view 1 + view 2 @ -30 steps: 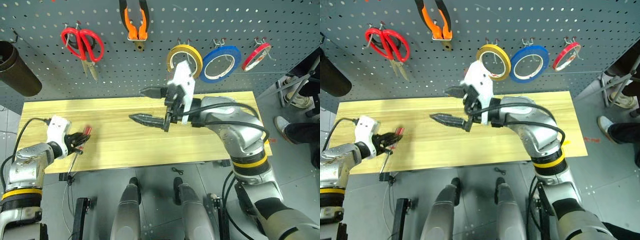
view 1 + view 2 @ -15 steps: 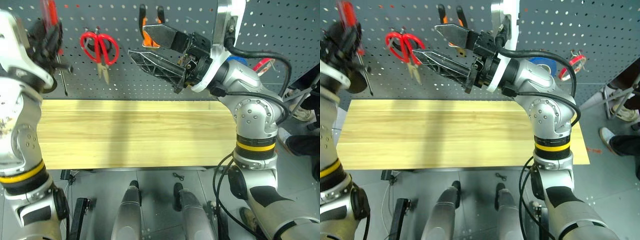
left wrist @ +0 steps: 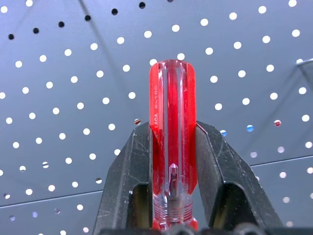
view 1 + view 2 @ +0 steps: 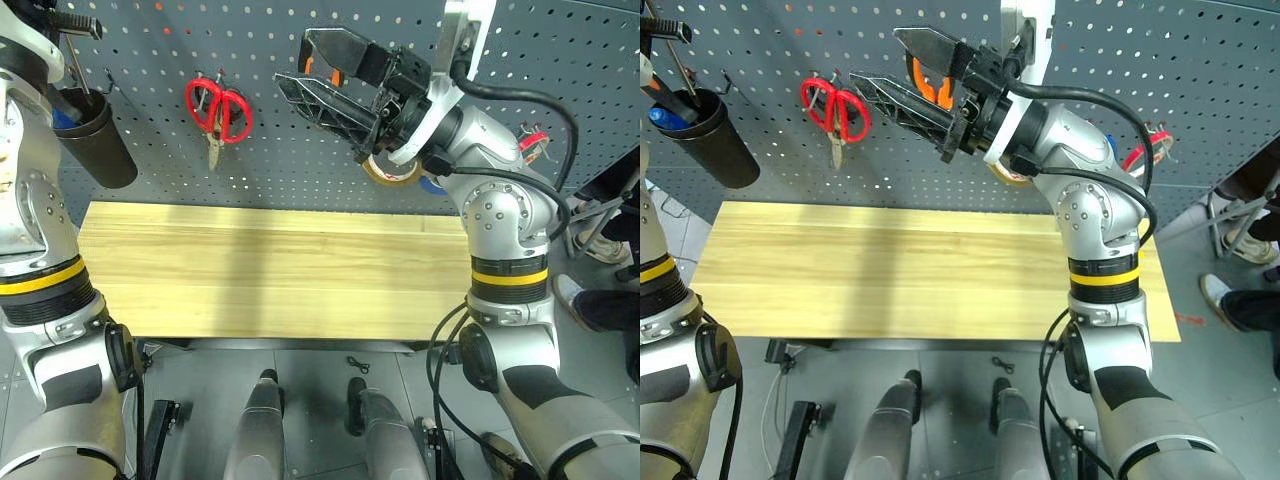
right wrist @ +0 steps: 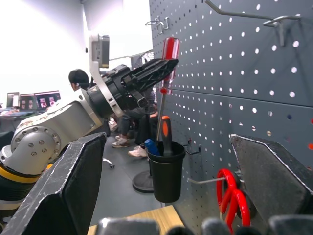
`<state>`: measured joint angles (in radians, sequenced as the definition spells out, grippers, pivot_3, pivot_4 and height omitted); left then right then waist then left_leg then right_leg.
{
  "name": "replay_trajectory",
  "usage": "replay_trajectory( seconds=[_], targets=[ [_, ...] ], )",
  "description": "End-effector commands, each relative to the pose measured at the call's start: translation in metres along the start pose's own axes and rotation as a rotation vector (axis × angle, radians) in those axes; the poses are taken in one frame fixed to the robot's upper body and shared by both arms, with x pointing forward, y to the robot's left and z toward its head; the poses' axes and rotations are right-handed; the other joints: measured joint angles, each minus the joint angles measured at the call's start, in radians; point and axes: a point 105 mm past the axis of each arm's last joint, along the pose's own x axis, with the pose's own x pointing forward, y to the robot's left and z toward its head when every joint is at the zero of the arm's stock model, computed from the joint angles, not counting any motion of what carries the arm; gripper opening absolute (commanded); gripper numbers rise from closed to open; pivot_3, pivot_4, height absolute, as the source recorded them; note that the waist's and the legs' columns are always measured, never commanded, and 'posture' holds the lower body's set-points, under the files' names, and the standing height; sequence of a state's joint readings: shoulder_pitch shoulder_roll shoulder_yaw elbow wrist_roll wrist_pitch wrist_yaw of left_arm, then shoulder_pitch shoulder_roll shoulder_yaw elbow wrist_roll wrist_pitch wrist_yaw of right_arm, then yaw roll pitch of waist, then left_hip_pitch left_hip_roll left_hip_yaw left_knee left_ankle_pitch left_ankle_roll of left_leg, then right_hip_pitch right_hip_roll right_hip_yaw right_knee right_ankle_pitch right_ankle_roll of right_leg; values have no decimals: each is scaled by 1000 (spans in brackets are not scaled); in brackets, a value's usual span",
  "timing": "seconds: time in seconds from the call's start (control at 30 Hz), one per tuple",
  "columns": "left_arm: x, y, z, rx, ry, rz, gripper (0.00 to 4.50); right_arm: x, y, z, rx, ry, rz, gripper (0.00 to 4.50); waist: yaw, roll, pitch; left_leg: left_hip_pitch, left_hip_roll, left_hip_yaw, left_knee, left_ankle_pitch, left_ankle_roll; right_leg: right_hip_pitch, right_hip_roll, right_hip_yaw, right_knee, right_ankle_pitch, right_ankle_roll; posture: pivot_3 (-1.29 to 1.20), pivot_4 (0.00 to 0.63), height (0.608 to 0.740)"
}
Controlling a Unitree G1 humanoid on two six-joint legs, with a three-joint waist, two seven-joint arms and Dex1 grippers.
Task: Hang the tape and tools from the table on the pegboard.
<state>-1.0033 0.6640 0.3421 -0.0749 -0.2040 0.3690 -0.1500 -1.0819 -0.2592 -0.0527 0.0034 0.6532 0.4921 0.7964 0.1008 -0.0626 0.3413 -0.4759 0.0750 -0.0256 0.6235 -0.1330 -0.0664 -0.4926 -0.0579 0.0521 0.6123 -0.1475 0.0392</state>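
Observation:
My left gripper (image 3: 172, 128) is shut on the red handle of the screwdriver (image 3: 171, 122). It is raised high at the left of the pegboard (image 4: 180, 160). The steel shaft (image 5: 160, 115) points down to the mouth of a black cup (image 4: 92, 142). My right gripper (image 4: 325, 75) is open and empty, held in front of the orange-handled pliers (image 4: 926, 86) hanging on the board. The red scissors (image 4: 218, 104) hang left of it. A sliver of the blue tape (image 4: 431, 186) shows under my right forearm. The wooden table (image 4: 250, 270) lies bare below.
The cup (image 5: 166, 171) holds an orange-and-black-handled tool (image 5: 166, 137) and a blue-handled one (image 5: 152, 146). A yellow roll (image 4: 392, 172) and a red roll (image 4: 533, 138) hang at the right. Bare hooks (image 5: 244, 14) stick out higher up. A person (image 5: 78, 78) sits far off.
My left gripper has risen with the screwdriver from table height up to the pegboard above the cup. My right gripper rose a little. The view has tilted upward.

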Motion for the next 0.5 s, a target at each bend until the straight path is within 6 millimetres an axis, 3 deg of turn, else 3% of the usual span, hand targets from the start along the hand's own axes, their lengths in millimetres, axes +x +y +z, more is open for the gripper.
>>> replay_trajectory(
  seconds=[0.03,0.13,0.33,0.5],
  targets=[
    [12,26,27,85,-119,116,690,6,1,17,-56,-58,21,4500,-1,0,0,0,0,-1,0,1,0,0,0,-1,0,0,0,248,207,740],
    [16,39,17,127,-102,173,690,5,1,17,-60,-56,24,4500,-2,0,-1,0,0,-1,0,2,-1,0,0,-1,1,1,-1,244,207,740],
    [13,37,-26,37,-20,185,690,1,-2,17,-69,-41,11,4500,2,1,-5,0,0,-1,0,2,-1,0,0,-2,3,1,-1,228,221,740],
    [12,39,-44,-21,6,212,690,-2,-3,16,-73,-22,-5,4500,2,1,-5,0,0,-2,2,3,-1,1,0,-2,8,2,-1,213,229,740]
  ],
)
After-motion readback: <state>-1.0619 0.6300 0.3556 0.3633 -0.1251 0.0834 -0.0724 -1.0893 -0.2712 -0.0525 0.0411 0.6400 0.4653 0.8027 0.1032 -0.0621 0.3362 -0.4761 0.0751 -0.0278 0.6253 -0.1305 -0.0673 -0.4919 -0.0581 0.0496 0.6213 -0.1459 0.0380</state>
